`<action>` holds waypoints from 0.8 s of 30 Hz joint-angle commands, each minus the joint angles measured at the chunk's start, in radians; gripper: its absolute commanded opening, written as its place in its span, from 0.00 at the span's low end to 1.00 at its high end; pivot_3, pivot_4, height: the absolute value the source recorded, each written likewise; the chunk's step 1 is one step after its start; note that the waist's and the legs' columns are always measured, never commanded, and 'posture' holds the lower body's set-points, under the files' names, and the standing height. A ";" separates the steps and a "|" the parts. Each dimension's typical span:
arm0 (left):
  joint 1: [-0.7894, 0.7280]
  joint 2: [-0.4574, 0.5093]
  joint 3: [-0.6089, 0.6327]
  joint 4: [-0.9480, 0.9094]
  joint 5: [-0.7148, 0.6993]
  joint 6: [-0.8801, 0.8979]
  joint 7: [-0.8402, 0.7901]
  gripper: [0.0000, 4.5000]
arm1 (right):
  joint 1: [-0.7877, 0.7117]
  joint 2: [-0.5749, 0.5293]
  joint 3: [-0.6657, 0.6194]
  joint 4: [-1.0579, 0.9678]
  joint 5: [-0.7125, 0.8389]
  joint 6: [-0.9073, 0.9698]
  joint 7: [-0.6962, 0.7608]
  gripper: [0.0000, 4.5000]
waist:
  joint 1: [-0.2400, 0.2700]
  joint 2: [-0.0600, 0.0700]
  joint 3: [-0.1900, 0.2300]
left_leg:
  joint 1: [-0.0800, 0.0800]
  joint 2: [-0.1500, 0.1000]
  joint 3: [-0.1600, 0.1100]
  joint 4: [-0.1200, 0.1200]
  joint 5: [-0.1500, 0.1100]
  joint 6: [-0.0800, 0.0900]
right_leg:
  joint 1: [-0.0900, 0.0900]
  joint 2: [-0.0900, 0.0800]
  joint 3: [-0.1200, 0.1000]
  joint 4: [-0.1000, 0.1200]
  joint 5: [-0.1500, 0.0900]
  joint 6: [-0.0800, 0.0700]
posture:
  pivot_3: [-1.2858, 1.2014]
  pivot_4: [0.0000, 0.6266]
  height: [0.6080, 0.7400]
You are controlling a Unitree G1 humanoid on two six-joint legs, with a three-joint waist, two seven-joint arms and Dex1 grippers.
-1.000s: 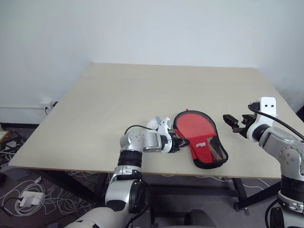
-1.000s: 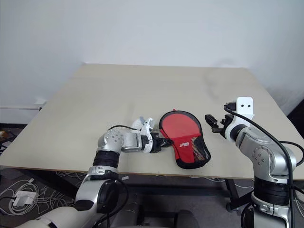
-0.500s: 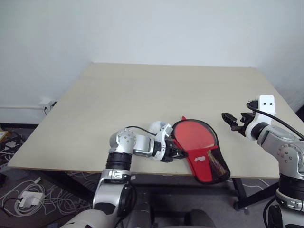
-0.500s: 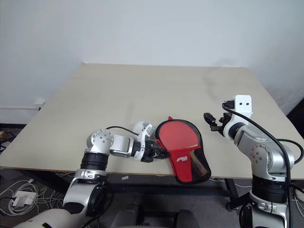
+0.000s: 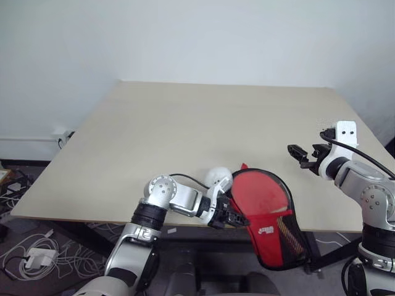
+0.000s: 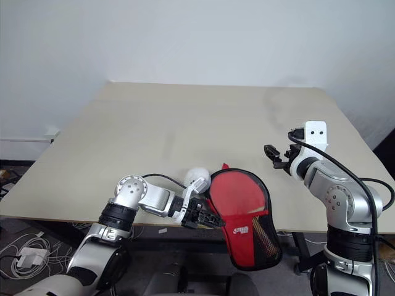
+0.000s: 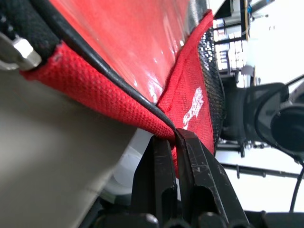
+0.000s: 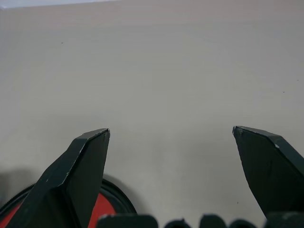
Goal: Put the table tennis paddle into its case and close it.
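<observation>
- The table, a pale bare board, fills the middle of the head views and runs up to the white wall.
- The case has changed place most: a second ago it lay flat on the board near the front edge; now it sits lower centre-right of the frame, tipped up, its mesh end hanging past the edge.
- The table tennis paddle appears as a glossy red face inside the case's opening in the left wrist view; I judge it already housed, though its handle cannot be made out.
- The left gripper, lower centre of the head views, has drawn back toward the robot with its fingers pinched tight on the case's black-edged rim, dragging the case along.
- The right gripper, at centre right, has kept still, its fingers spread wide and holding nothing, hovering above the board just beyond the case.
- Judgement: with the case lifted and pulled, closing it is what remains.
</observation>
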 commanded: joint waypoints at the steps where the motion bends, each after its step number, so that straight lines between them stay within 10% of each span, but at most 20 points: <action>1: -0.004 -0.015 0.026 -0.040 -0.023 0.020 0.030 0.01 | -0.020 -0.008 -0.002 -0.020 -0.012 -0.011 0.003 1.00 | 0.000 0.000 0.000 | 0.000 0.000 0.000 0.000 0.000 0.000 | 0.000 0.000 0.000 0.000 0.000 0.000 | 0.52 0.00 1.00; 6: 0.015 -0.079 0.148 -0.092 0.067 -0.004 0.114 0.01 | -0.004 -0.016 0.018 -0.027 -0.039 -0.038 0.012 1.00 | 0.000 0.000 0.000 | 0.000 0.000 0.000 0.000 0.000 0.000 | 0.000 0.000 0.000 0.000 0.000 0.000 | 0.52 0.00 1.00; 15: 0.017 0.021 0.157 -0.159 -0.004 0.020 0.034 0.67 | -0.015 -0.016 0.012 -0.018 -0.019 -0.002 0.046 1.00 | -0.004 0.000 0.000 | 0.000 0.000 0.000 0.000 0.000 0.000 | 0.000 0.000 0.000 0.000 0.000 0.000 | 0.52 0.00 1.00; 24: 0.022 0.390 0.129 -0.461 0.049 -0.140 -0.387 0.67 | 0.039 -0.013 0.123 -0.117 0.028 0.082 0.132 1.00 | -0.022 0.000 0.000 | 0.001 0.000 0.001 -0.005 0.000 -0.001 | -0.002 0.000 0.000 0.000 0.002 -0.004 | 0.52 0.00 1.00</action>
